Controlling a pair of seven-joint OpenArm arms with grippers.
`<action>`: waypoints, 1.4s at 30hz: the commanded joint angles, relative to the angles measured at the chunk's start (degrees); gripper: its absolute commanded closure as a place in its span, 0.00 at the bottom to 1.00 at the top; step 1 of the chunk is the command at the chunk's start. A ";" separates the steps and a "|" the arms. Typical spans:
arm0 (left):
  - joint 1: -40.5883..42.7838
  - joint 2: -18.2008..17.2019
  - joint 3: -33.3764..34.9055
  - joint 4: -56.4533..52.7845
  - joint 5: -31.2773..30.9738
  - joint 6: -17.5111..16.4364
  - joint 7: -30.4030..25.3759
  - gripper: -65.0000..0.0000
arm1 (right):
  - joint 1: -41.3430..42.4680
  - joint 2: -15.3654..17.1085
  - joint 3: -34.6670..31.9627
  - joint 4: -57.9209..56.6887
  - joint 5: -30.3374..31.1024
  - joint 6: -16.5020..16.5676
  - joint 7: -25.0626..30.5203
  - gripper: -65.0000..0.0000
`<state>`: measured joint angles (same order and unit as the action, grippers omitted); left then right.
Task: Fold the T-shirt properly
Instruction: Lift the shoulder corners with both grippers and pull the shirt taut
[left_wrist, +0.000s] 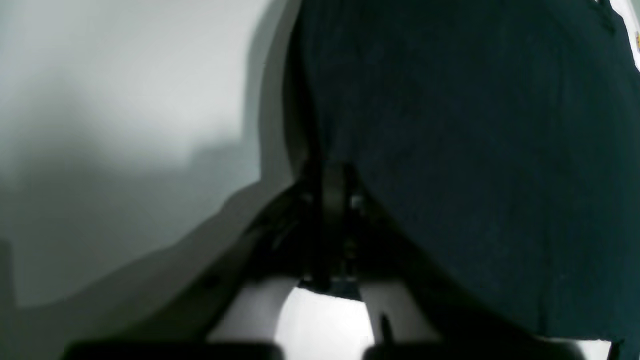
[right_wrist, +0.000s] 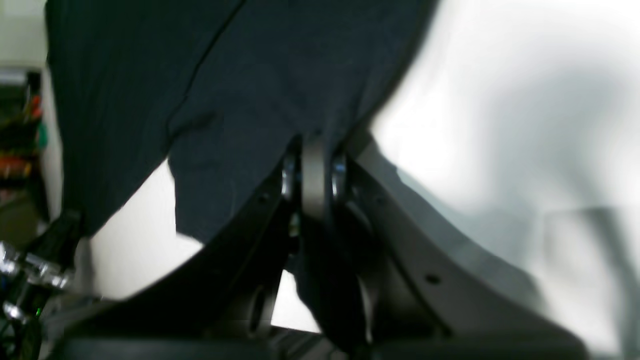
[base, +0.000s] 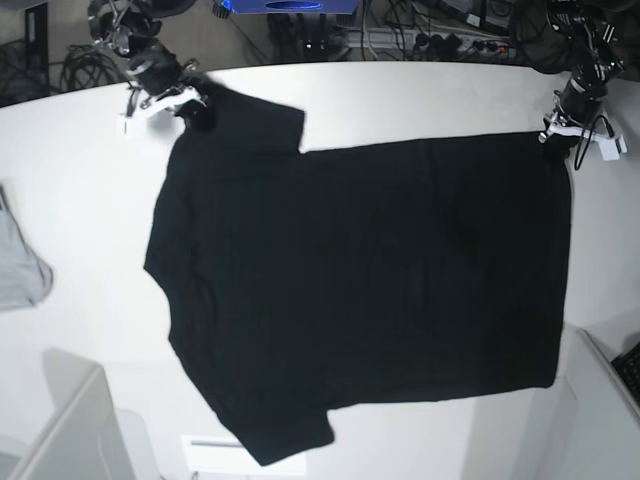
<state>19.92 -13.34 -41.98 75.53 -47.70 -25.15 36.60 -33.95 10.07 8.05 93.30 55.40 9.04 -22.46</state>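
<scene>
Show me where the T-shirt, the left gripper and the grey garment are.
T-shirt (base: 370, 270): base view, middle of the body.
left gripper (base: 553, 133): base view, fingertips at the shirt's corner.
grey garment (base: 18, 270): base view, its middle.

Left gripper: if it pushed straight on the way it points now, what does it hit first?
The black T-shirt. The left gripper is shut on its edge, so cloth already lies at the tips; beyond that, the white table, though depth is unclear.
</scene>
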 joint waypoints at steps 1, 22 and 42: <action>0.78 -0.68 0.09 0.12 2.21 0.93 2.74 1.00 | -1.61 0.18 0.96 1.08 -0.93 -1.26 -0.53 1.00; 12.47 -3.58 2.46 10.41 2.21 0.93 2.39 1.00 | -10.84 -4.22 1.84 9.96 -0.93 -1.26 -0.62 1.00; 12.56 -3.40 2.46 24.65 1.68 5.15 2.74 1.00 | -2.66 -4.13 1.92 16.02 -0.93 -1.52 -8.18 1.00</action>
<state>32.67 -15.88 -39.11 99.02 -45.23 -19.70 40.40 -36.56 5.65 9.78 108.01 53.71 6.87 -31.42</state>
